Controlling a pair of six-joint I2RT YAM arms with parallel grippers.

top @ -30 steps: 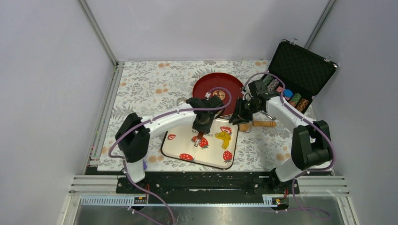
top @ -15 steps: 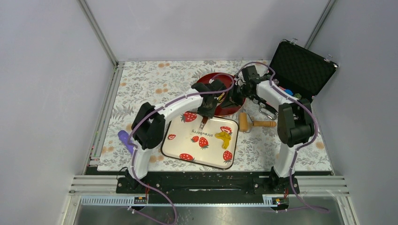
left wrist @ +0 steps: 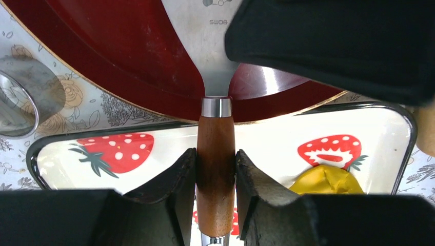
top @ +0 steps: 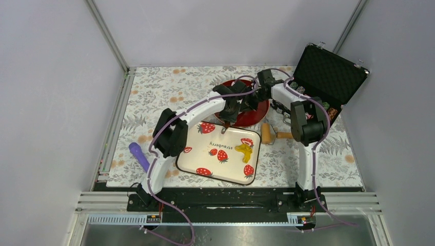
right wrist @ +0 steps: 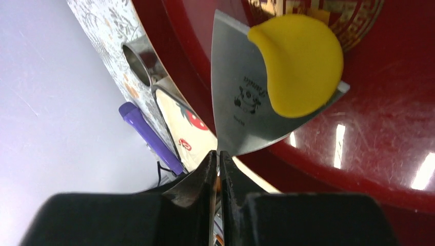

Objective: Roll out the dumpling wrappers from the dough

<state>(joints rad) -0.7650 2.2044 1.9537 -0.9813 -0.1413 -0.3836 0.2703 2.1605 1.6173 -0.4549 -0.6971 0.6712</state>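
1. Left end effector (left wrist: 215,160) clamped on the scraper (left wrist: 215,133) handle; right end effector (right wrist: 219,160) pinched closed, empty.
2. The dumpling wrapper (right wrist: 300,61) lies on the blade (right wrist: 246,118), upper right of frame, over the red plate (right wrist: 359,154).
3. Risk — a tilt slides or folds it; soft dough may stick.

The left gripper (left wrist: 215,158), clamped on the scraper (left wrist: 215,130), has travelled from above the strawberry tray (top: 180,163) toward 12 o'clock. The blade now reaches over the red plate (top: 255,118), and the tray's 11 o'clock corner is uncovered. The right gripper (right wrist: 217,163) has left the rolling pin (top: 277,135) and swung toward 11 o'clock over the plate's 3 o'clock side, its fingers drawing together, while the left arm's shift has exposed 1 purple tool (top: 138,155) at the table's 8 o'clock.
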